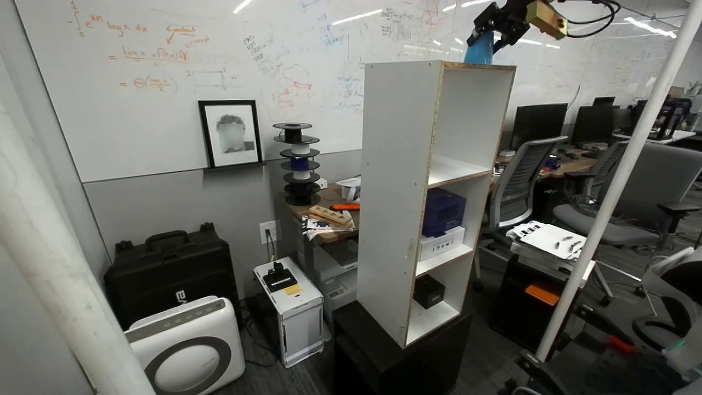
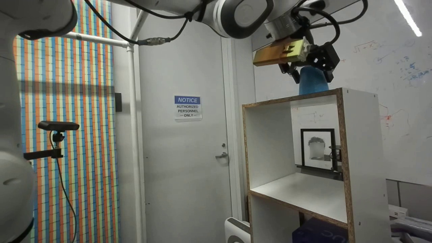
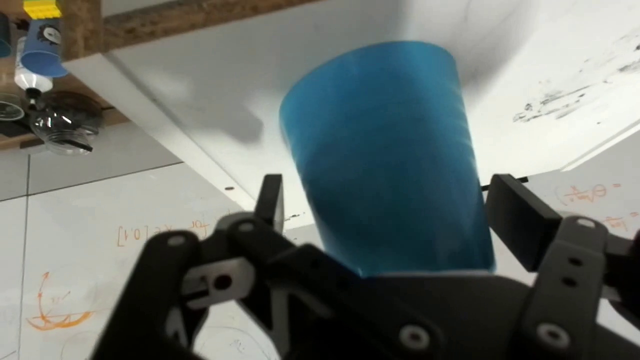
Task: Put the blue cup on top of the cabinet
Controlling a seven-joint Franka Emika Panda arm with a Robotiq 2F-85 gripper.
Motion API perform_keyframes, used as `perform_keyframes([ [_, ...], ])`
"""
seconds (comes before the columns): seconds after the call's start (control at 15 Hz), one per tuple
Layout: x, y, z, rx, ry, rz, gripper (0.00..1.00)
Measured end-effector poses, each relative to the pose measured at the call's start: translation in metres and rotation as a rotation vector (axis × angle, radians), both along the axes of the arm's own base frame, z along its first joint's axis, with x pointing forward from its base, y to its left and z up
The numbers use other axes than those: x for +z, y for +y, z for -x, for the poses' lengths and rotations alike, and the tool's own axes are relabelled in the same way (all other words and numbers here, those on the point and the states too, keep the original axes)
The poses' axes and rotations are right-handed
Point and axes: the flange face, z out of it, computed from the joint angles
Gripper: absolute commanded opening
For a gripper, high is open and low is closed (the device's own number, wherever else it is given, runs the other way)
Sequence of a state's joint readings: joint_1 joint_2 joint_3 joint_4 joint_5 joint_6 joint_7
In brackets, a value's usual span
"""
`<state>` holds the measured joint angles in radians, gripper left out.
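Observation:
The blue cup (image 1: 480, 50) stands upside down on top of the white cabinet (image 1: 397, 181), wide rim on the top board. Both also show in an exterior view, the cup (image 2: 313, 84) near the front edge of the cabinet (image 2: 364, 152). My gripper (image 2: 313, 78) points down over the cup with a finger on each side. In the wrist view the cup (image 3: 390, 155) is between the open fingers of the gripper (image 3: 388, 200). A gap shows at the left finger; the right finger is very close, and I cannot tell whether it touches. The cup's narrow end is by the palm.
The cabinet's compartments hold a dark blue-purple box (image 1: 443, 213), a white box (image 1: 440, 245) and a black box (image 1: 429, 292). The whiteboard (image 1: 329, 71) is behind. Spools (image 1: 300, 164) stand beside the cabinet. A darker blue cup (image 3: 42, 47) shows past the cabinet's edge.

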<state>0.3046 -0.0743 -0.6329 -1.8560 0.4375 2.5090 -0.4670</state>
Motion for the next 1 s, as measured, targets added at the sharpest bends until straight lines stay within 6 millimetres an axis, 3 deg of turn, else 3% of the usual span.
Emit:
perform_keyframes([
  [0.27, 0.001, 0.001, 0.003, 0.010, 0.029, 0.038, 1.00],
  [0.47, 0.013, 0.007, 0.026, 0.033, 0.042, 0.097, 1.00],
  [0.73, 0.007, 0.027, 0.087, 0.126, 0.168, 0.033, 1.00],
  [1.0, -0.036, 0.044, 0.156, 0.242, 0.402, -0.124, 1.00],
])
